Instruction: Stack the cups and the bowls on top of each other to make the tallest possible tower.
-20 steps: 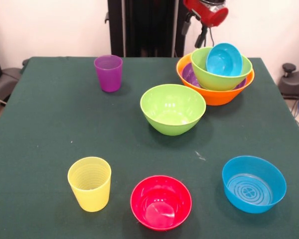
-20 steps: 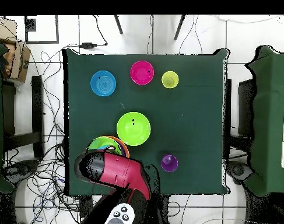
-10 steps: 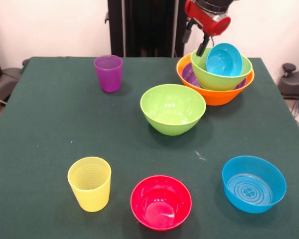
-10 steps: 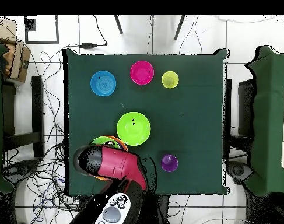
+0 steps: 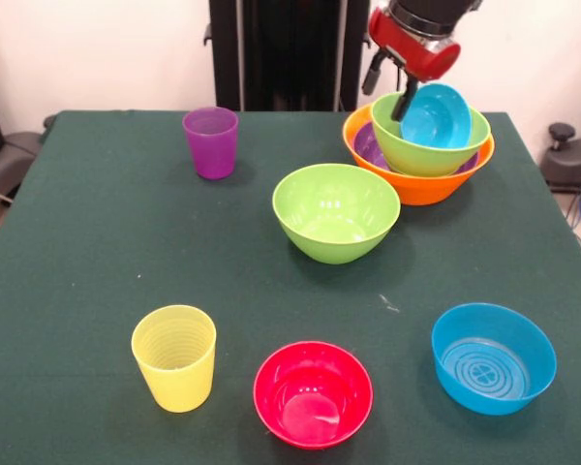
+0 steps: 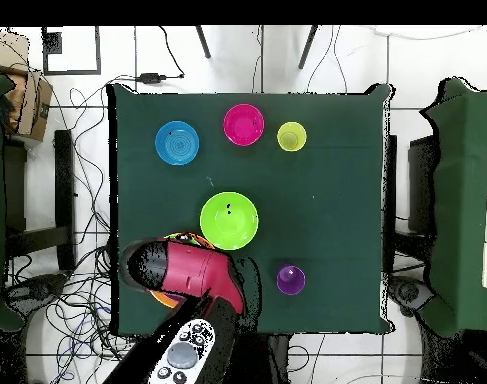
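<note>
1. Tower (image 5: 418, 160): orange base bowl near the table's far right corner, green bowl nested inside, blue bowl (image 5: 434, 114) tilted on top
2. Gripper (image 5: 399, 97) at the blue bowl's rim; its fingers are open
3. Open room: green cloth table (image 5: 97, 262) bare at centre-left
4. Loose: purple cup (image 5: 211, 141), yellow cup (image 5: 175, 356), lime bowl (image 5: 335, 210), pink-red bowl (image 5: 313, 392), blue bowl (image 5: 493, 357)

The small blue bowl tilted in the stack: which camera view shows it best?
The front view. There the small blue bowl lies tilted in the green bowl, above the orange bowl, with the tool at its rim. In the overhead view the red arm hides it entirely.
</note>
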Tool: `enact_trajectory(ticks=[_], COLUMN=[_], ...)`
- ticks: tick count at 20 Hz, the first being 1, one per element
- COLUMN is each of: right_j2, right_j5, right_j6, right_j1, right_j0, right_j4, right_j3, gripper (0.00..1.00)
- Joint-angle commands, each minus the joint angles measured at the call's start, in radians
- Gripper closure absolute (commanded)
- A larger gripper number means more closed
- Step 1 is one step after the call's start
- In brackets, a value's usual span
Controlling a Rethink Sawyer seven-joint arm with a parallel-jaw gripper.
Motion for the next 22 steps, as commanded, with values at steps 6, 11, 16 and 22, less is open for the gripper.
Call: enact_trajectory(ticks=[6, 11, 16, 22], right_j2=[0.072, 0.072, 0.079, 0.106], right_j5=[0.069, 0.043, -0.018, -0.145], right_j6=[0.183, 0.198, 0.192, 0.174], right_j1=[0.045, 0.051, 0.053, 0.072], right_j0=[0.070, 0.086, 0.095, 0.079], right_j4=[0.028, 0.046, 0.057, 0.062], right_j3=[-0.074, -0.054, -0.011, 0.058], gripper=[0.00, 0.00, 0.00, 0.00])
